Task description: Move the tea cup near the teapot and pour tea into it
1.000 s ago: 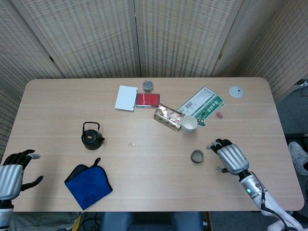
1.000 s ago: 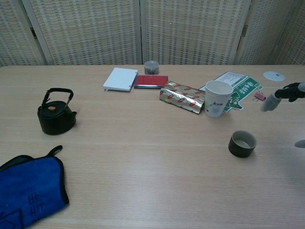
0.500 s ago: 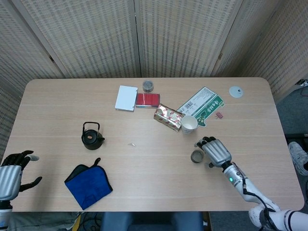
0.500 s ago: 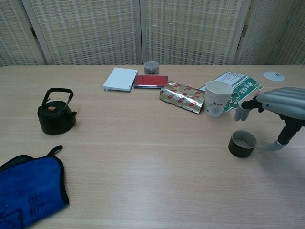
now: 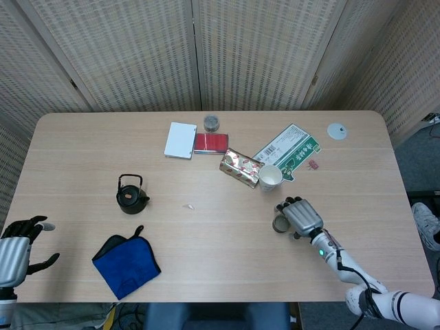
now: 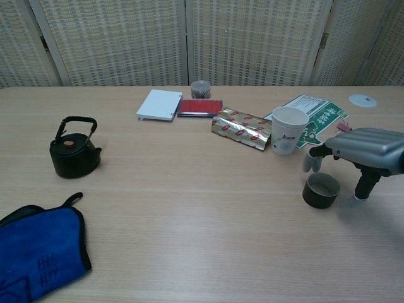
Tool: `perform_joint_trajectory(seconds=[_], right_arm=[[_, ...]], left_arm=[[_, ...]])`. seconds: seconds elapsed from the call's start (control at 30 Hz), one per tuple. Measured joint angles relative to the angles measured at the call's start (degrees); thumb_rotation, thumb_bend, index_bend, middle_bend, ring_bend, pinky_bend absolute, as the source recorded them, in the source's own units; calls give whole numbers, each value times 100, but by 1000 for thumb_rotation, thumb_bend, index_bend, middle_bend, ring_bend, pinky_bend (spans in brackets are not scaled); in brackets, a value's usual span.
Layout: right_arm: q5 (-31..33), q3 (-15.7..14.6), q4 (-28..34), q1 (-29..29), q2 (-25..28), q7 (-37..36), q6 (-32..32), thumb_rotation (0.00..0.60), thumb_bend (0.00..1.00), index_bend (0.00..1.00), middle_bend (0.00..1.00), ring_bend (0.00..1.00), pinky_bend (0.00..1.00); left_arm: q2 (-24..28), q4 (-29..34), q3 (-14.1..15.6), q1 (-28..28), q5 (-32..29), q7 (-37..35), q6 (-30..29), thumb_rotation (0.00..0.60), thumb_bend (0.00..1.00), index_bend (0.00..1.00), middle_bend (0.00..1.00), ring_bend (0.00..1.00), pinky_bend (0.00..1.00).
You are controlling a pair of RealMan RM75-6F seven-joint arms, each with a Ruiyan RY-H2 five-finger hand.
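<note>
The small dark tea cup (image 6: 320,190) stands on the table at the right, partly under my right hand in the head view (image 5: 279,225). My right hand (image 6: 360,152) (image 5: 299,216) hovers just above and beside the cup, fingers curved down around it without gripping it. The black teapot (image 5: 130,194) (image 6: 74,154) sits far off at the left. My left hand (image 5: 17,247) hangs open at the table's front left corner, holding nothing; the chest view does not show it.
A white paper cup (image 6: 288,130), a gold and red packet (image 6: 242,129) and a green and white leaflet (image 5: 289,150) lie just behind the tea cup. A blue cloth (image 5: 126,261) lies in front of the teapot. A white box (image 5: 180,139), red case (image 5: 210,142) and small tin (image 5: 211,123) sit further back.
My right hand has moved left from the table's right side to just over the tea cup, its fingers curving down around it. The left hand has hardly moved.
</note>
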State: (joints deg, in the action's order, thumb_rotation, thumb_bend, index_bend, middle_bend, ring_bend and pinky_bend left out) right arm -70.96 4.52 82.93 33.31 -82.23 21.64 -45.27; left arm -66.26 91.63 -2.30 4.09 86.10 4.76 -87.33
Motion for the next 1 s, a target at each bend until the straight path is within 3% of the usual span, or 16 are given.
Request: perform_joint_trajectory(seconds=[0.57, 1.0], right_arm=[[266, -53, -330, 253, -319, 127, -14, 600, 201, 482, 360, 231, 317], [386, 228, 284, 750, -134, 165, 180, 600, 207, 496, 370, 239, 321]], left_arm=[[-30, -67, 5, -12, -11, -48, 23, 600, 149, 384, 237, 260, 181], [-8, -70, 21, 1, 61, -48, 21, 600, 149, 384, 237, 259, 181]])
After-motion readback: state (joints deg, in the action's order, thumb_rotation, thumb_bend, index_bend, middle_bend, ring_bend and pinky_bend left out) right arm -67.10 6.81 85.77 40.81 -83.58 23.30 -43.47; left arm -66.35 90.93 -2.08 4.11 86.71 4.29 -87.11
